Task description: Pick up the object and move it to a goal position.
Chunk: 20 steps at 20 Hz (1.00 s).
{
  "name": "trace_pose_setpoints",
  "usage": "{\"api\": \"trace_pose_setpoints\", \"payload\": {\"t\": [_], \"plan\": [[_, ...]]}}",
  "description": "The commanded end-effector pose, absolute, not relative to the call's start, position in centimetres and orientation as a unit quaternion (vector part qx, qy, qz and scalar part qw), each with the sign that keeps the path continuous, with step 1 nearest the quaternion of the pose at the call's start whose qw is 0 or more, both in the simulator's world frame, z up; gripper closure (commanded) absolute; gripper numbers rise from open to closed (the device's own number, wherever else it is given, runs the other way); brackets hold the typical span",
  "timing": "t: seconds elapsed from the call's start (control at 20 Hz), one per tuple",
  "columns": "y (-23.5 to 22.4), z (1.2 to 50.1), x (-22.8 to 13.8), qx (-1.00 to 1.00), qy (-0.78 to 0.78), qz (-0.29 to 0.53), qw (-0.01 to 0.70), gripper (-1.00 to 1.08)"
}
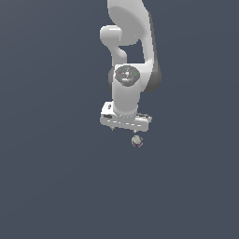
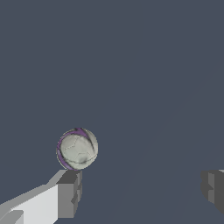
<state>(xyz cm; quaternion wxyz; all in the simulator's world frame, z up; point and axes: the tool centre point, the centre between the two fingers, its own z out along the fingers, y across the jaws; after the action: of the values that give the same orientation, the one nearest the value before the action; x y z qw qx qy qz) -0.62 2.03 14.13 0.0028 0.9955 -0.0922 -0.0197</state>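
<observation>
One white robot arm (image 1: 128, 51) is shown against a plain slate-grey surface (image 1: 51, 186). The arm is seen from above in the exterior view, with its hand pointing down and one gripper (image 1: 132, 132) at its end.

One ball (image 1: 137, 141) is present. It is small, off-white and grey, with purplish-maroon marks curving around it. In the exterior view it is seen just below the gripper's body, close to it and much smaller than it.

In the wrist view, two grey fingertips (image 2: 69, 193) are counted, one at each side of the picture, and the jaws are seen spread wide apart with bare surface between them. Nothing is held. The ball (image 2: 77, 148) is not between the jaws: it lies just beyond the tip of one finger, close beside that tip and well apart from the other. Whether the ball touches that fingertip cannot be told, though a thin dark gap seems to separate them.

No other objects are shown; only the one arm, the one ball and the surface are seen.
</observation>
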Motion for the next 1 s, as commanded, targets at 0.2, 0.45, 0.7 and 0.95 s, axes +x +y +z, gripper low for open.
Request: {"api": "trace_pose_setpoints", "payload": {"t": [0.2, 0.45, 0.7, 0.95], "plan": [[3.1, 13.3, -0.6, 0.985, -0.171, -0.018, 0.002, -0.92], [4.0, 12.7, -0.6, 0.973, -0.232, -0.016, 0.002, -0.92], [4.8, 12.1, -0.5, 0.956, -0.292, -0.015, 0.002, -0.92], [5.6, 11.5, -0.5, 0.936, -0.351, -0.013, 0.002, -0.92]]}}
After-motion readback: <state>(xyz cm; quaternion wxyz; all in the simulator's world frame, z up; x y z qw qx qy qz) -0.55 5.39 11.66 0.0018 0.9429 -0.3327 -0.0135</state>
